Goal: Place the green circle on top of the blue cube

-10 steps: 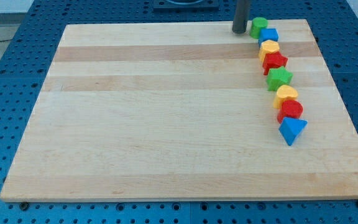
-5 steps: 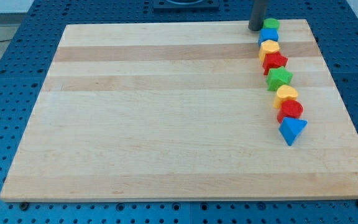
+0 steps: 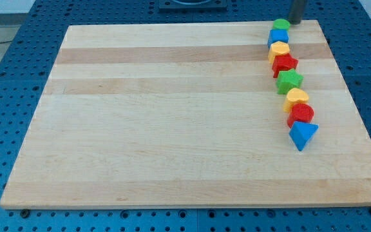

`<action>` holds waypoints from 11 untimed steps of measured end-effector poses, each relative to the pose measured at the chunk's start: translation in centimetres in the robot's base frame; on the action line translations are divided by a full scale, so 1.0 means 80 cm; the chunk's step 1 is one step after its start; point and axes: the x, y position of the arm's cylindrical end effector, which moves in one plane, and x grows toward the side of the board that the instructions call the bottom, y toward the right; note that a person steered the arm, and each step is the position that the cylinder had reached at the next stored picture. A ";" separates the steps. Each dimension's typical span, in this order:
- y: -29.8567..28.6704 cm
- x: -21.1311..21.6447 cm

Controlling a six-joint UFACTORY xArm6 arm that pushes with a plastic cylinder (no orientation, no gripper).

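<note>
The green circle [image 3: 280,25] sits at the board's top right, touching the upper edge of the blue cube [image 3: 276,37] just below it. My tip [image 3: 295,22] is at the board's top edge, just to the right of the green circle and slightly above it. The rod runs out of the view's top.
Below the blue cube a column of blocks runs down the board's right side: a yellow block [image 3: 279,49], a red star [image 3: 285,63], a green star [image 3: 290,80], a yellow block [image 3: 296,98], a red block [image 3: 301,115] and a blue triangle [image 3: 302,134]. The wooden board [image 3: 172,116] lies on a blue perforated table.
My tip has moved right along the board's top edge, from left of the green circle to its right. The green circle has shifted right, now above the blue cube.
</note>
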 end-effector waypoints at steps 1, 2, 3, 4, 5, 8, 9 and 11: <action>0.000 0.016; 0.000 0.028; -0.005 0.050; -0.024 0.051; -0.033 0.050; -0.032 0.079; -0.027 0.079; 0.011 0.099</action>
